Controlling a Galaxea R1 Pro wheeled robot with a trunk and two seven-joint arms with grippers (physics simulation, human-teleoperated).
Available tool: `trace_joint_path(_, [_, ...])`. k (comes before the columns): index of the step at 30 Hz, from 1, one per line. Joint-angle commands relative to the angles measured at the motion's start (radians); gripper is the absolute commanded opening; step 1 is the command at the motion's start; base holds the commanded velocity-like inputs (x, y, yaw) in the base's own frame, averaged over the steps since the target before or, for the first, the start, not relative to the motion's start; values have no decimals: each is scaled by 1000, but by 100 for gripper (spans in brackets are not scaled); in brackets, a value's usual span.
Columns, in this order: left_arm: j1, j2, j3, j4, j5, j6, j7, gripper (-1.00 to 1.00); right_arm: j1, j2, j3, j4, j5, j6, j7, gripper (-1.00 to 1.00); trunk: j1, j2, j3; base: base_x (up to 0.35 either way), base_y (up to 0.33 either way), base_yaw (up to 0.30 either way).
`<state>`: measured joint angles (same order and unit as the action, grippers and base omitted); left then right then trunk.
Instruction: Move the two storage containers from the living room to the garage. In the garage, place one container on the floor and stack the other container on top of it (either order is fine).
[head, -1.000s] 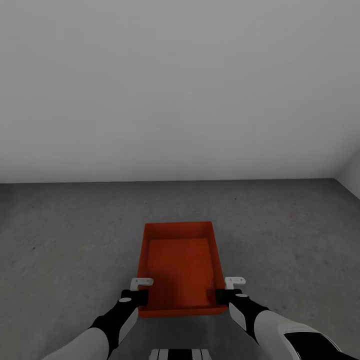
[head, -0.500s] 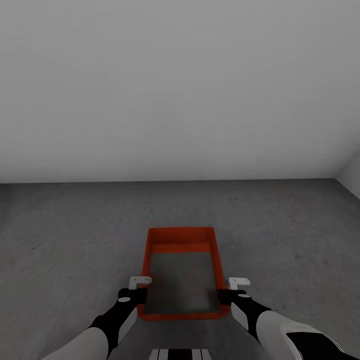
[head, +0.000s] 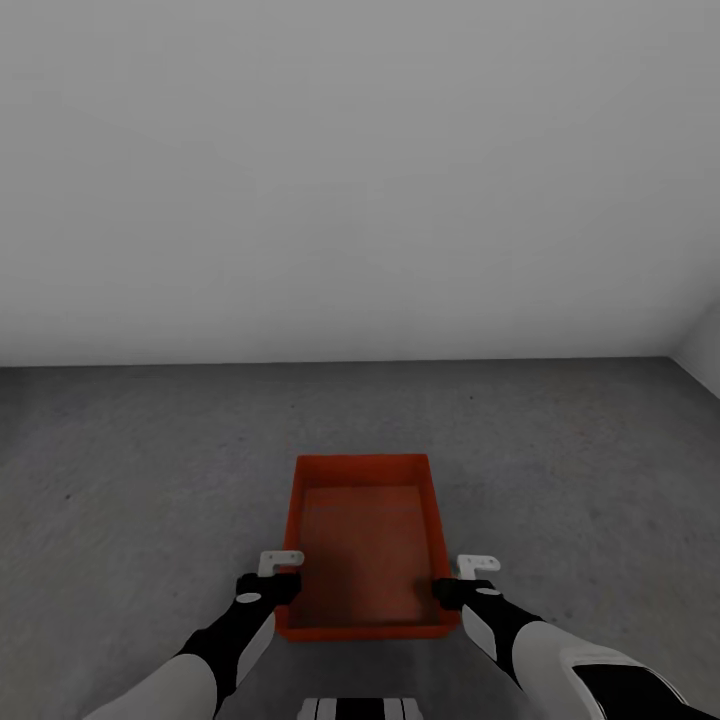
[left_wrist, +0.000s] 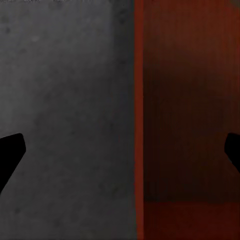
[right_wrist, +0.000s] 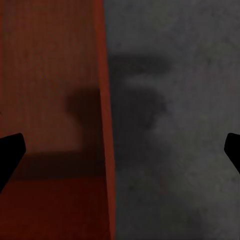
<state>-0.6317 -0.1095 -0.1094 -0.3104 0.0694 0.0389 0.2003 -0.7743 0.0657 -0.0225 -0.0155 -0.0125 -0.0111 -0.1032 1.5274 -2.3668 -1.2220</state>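
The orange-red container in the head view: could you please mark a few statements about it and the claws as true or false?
1. The storage container sits on grey concrete floor. True.
2. The container holds a blue box. False: nothing shows inside it.
3. The left claw straddles a side wall, fingers spread wide. True.
4. The right claw is clamped shut on the rim. False: its fingers stand wide apart.
5. A white wall stands beyond the container. True.
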Motion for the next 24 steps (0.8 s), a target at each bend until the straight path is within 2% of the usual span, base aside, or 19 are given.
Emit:
trace_joint_path(1, [0, 1, -8, -2, 7, 4, 7, 100, 0, 0, -2, 0, -1, -1, -3, 100, 0, 0, -1, 0, 0, 0])
trace_joint_path(12, [0, 1, -7, -4, 29, 4, 7, 100, 0, 1, -2, 0, -1, 0, -6, 100, 0, 0, -1, 0, 0, 0])
trace_joint_path(24, [0, 1, -7, -4, 30, 4, 7, 100, 0, 2, -2, 0, -1, 1, -6, 100, -46, 84, 37, 0, 0, 0])
